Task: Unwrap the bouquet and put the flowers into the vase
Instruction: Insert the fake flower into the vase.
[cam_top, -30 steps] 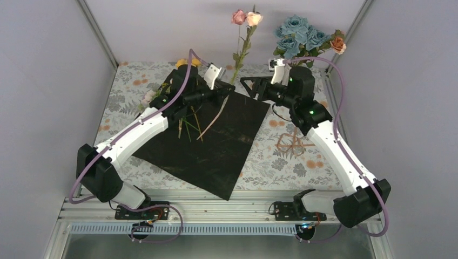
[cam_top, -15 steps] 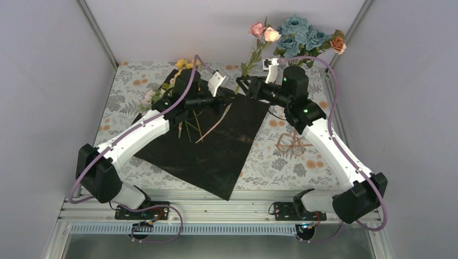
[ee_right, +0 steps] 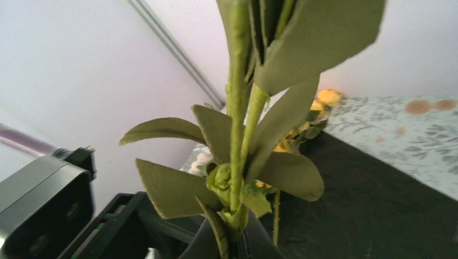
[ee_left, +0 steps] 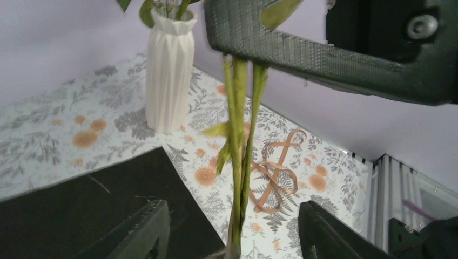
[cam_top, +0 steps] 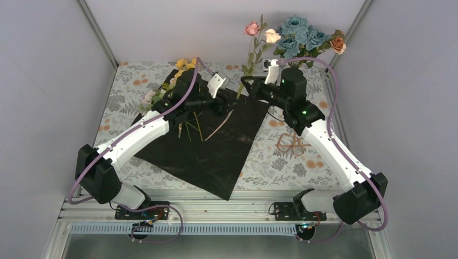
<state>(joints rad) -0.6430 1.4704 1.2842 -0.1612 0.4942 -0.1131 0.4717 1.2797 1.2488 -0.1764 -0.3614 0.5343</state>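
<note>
On the top camera, my right gripper pinches a pink-flowered stem, holding it upright over the far corner of the black sheet. My left gripper hangs just beside it, above the sheet. Other flowers lie along the sheet's far left edge.

On the left wrist camera, the left gripper is spread, its fingers clear on either side of the stem. The vase stands on the table beyond the sheet's corner.

On the right wrist camera, the right gripper is pressed together on the stem, with yellow blooms at the sheet's edge.
</note>
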